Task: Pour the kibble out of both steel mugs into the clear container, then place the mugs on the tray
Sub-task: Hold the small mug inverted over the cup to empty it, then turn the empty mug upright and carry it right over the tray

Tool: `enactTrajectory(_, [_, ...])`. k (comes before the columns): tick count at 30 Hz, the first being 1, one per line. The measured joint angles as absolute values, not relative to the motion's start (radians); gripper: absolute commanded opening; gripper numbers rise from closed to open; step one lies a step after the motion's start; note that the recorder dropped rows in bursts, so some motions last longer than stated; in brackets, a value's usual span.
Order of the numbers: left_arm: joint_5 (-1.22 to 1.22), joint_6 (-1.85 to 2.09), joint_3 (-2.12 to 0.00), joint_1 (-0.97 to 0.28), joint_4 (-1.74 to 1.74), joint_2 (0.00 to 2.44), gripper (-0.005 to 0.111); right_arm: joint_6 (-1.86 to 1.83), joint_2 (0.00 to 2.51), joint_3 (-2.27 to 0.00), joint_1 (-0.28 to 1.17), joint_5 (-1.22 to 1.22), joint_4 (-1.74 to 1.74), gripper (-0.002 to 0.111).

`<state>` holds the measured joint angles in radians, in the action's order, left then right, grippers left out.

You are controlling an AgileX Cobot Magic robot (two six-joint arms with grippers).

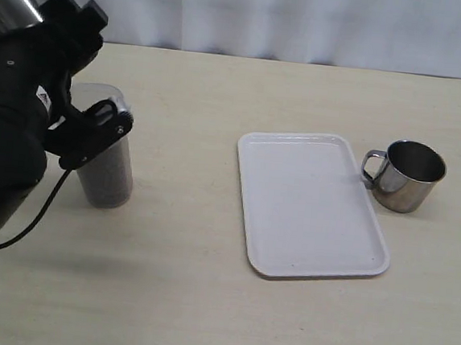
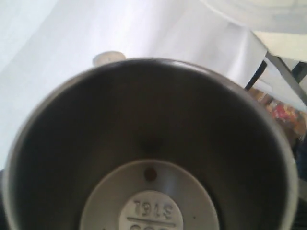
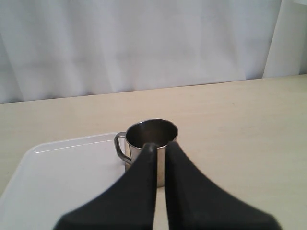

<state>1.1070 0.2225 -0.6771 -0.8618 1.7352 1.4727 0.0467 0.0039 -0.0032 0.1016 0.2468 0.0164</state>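
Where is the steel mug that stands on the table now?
Exterior view, right side: the steel mug stands upright on the table beside the tray's far right corner, handle toward the tray.

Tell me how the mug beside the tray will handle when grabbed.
The mug is polished steel, so probably stiff but slippery. It stands upright on a wide base, so a push should slide it, not tip it. Its contents aren't visible, so weight is unclear.

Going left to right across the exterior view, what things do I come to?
steel mug held aloft → clear container → tray → second steel mug
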Motion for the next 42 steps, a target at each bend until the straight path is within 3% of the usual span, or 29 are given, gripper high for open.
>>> enactTrajectory(6, [0.845, 0.097, -0.677, -0.831, 1.696, 1.329, 0.000, 0.047, 0.004, -0.003, 0.102, 0.247, 0.016, 0.005])
enactTrajectory(14, [0.393, 0.075, -0.703, -0.639, 1.417, 1.134, 0.000, 0.047, 0.004, -0.003, 0.102, 0.247, 0.016, 0.005])
enactTrajectory(23, [-0.137, -0.019, -0.703, -0.570, 1.189, 1.115, 0.000, 0.047, 0.004, -0.003, 0.102, 0.247, 0.016, 0.005])
enactTrajectory(33, [-0.533, -0.383, -0.704, -0.570, 1.181, 1.328, 0.000, 0.047, 0.004, -0.003, 0.102, 0.247, 0.016, 0.005])
enactTrajectory(42, [-0.820, -0.263, -0.713, -0.570, 0.929, 1.673, 0.000, 0.047, 0.004, -0.003, 0.102, 0.247, 0.016, 0.005])
